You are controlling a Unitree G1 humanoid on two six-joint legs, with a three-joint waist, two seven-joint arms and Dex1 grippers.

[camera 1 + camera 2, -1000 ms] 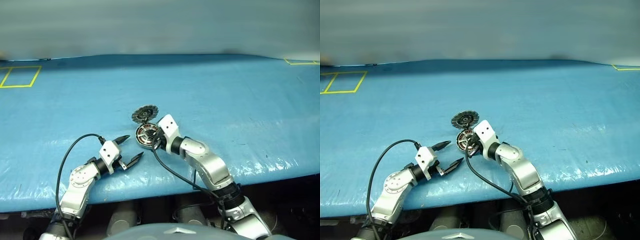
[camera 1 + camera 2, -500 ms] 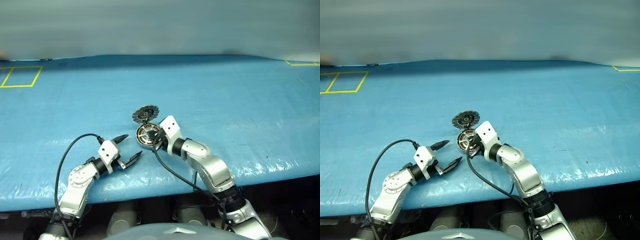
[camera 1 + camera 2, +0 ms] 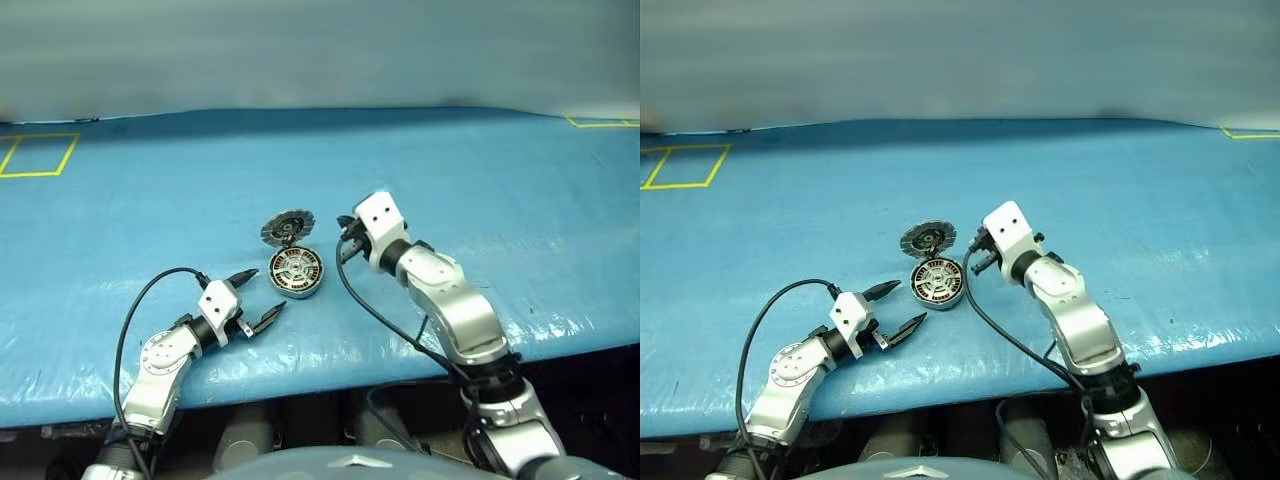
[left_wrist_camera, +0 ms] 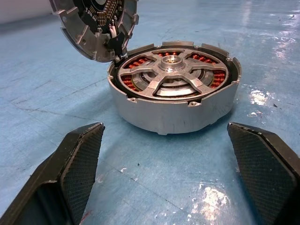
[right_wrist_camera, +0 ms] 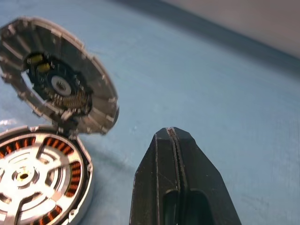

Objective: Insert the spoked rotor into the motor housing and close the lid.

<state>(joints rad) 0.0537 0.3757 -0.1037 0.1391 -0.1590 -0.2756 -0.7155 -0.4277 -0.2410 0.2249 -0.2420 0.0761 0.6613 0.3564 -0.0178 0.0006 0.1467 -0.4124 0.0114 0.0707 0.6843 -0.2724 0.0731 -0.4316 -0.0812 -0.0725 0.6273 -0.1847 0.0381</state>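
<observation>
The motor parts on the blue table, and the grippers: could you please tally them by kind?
Housing: 1
Rotor, seated in the housing: 1
Lid, standing open: 1
Grippers: 2, left gripper open, right gripper shut and empty
Total: 5

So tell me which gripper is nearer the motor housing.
Roughly equal, the right slightly nearer. The right gripper, shut, hangs beside the motor housing; the left gripper, open, faces it from the near side.

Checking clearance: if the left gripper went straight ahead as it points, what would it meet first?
Probably the motor housing, centred ahead between the open left gripper fingers, with bare blue table between.
</observation>
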